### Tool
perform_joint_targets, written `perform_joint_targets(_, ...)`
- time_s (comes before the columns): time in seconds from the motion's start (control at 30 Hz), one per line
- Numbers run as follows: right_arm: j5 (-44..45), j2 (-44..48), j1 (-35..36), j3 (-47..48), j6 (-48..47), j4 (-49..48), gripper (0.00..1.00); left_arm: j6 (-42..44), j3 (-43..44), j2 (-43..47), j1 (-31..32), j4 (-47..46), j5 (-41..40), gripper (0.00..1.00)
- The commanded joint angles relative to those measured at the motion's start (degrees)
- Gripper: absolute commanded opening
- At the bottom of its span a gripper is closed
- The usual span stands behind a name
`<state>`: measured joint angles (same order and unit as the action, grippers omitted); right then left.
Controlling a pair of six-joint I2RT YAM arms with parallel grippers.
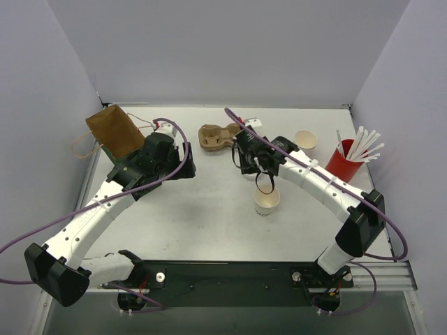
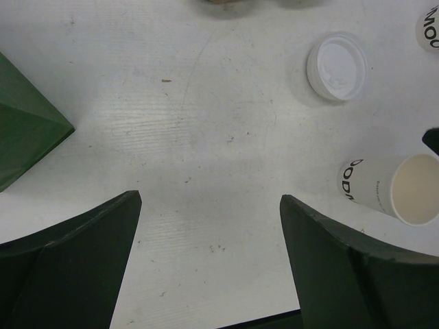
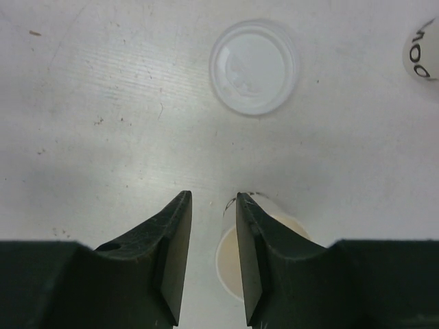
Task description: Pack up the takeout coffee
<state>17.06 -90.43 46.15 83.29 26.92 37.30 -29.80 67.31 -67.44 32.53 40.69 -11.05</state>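
Observation:
One small white paper cup (image 1: 267, 201) stands upright on the table, its tan inside showing. It lies just under my right gripper (image 3: 213, 195), below its right finger in the right wrist view (image 3: 229, 264). That gripper (image 1: 260, 180) is a little open, hovers above the cup and holds nothing. The second cup (image 1: 305, 139) stands at the back right and shows at the right wrist view's top right edge (image 3: 422, 48). My left gripper (image 2: 211, 197) is wide open and empty over bare table (image 1: 187, 162). It sees both cups to its right, the near one (image 2: 394, 188) and the far one (image 2: 429, 27).
A clear plastic lid (image 3: 254, 66) lies flat on the table ahead of my right gripper, also in the left wrist view (image 2: 336, 66). The brown pulp carrier (image 1: 216, 136) sits at the back centre, a brown paper bag (image 1: 115, 131) at the back left, and a red cup of white straws (image 1: 346, 160) at the right.

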Motion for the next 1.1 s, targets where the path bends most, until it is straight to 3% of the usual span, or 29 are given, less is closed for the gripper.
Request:
perform_joint_targets(0.0,-10.02,-6.75,-4.22,3.45,-10.12,-6.44,0.27,-0.78,0.28,1.96,-0.28,-1.93,1.38,0.93)
perform_joint_targets(0.13,-13.27,-13.62,-6.16,7.32,-12.76,-7.5,0.2,0.01,0.37,2.31,-0.37,-1.14,1.91,0.93)
perform_joint_targets(0.4,-10.21,-22.85,-6.95,12.33,-14.87,-7.15,0.15,0.45,-0.16,3.72,-0.72,-0.26,1.73,0.93)
perform_joint_targets(0.7,-3.79,-25.23,-7.04,11.99,-16.54,-6.19,0.15,0.62,-0.69,4.33,-1.16,-0.26,1.91,0.93)
perform_joint_targets(1.07,-4.4,-28.48,-7.92,11.81,-17.25,-6.18,0.15,0.62,-0.51,4.33,-1.33,-0.08,2.0,0.93)
